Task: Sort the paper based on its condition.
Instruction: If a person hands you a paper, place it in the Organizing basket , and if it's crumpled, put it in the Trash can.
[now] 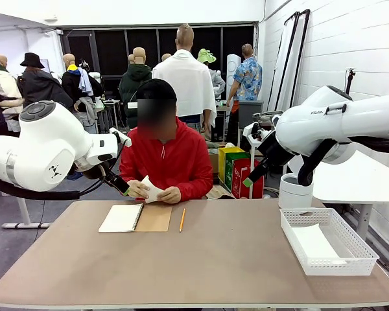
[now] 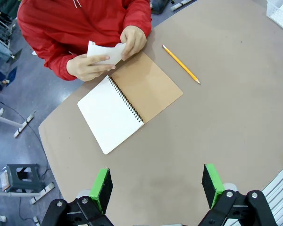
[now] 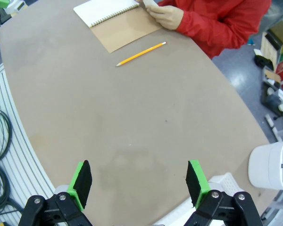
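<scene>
Left claw (image 2: 156, 186) and right claw (image 3: 139, 181) hang spread, empty.
The paper (image 2: 106, 52) is in the person's hands (image 2: 87, 67) beside the spiral notebook (image 2: 111, 113); a good take would pinch its free edge lightly, clear of those hands.

Notebook (image 1: 121, 218) open on table (image 1: 214, 265), far side, left of centre, directly before person (image 1: 165, 155). Pencil (image 1: 181, 219) just right of notebook, not touching. Paper (image 1: 152, 190) in person's hands (image 1: 170, 194), above notebook's far edge. Basket (image 1: 343, 265) at right near edge, well apart from pencil.
</scene>
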{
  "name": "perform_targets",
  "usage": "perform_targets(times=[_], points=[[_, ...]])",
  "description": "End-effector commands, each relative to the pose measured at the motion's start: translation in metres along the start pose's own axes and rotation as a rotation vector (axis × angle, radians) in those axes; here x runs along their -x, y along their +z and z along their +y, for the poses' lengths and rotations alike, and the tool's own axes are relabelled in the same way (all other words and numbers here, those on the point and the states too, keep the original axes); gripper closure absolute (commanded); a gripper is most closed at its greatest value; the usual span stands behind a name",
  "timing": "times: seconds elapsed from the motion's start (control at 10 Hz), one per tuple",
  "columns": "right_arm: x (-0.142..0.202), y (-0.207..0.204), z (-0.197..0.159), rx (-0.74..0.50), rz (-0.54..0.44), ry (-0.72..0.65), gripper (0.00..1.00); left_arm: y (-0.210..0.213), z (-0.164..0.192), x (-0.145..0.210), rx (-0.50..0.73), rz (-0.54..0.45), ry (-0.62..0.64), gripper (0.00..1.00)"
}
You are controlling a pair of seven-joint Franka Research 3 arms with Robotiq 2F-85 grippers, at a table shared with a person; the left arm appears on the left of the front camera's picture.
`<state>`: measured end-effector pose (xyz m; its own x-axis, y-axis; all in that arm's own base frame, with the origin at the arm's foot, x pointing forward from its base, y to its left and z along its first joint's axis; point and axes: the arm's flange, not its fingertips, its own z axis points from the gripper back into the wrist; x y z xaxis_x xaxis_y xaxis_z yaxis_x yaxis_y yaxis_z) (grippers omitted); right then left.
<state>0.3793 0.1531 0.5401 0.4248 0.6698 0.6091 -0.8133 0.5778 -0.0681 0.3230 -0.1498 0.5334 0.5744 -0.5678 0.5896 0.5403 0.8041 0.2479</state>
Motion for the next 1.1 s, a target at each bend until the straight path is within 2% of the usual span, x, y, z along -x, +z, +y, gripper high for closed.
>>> perform_targets(times=[0.0,1.0], points=[[-0.0008,-0.0005,0.0007,0.002,-0.003,-0.011,0.0,0.0005,-0.0001,0.0,-0.001,-0.001,-0.001,0.0],[-0.0008,-0.0005,0.0007,0.002,-0.003,-0.011,0.0,0.0005,-0.0001,0.0,-0.001,-0.001,-0.001,0.0]])
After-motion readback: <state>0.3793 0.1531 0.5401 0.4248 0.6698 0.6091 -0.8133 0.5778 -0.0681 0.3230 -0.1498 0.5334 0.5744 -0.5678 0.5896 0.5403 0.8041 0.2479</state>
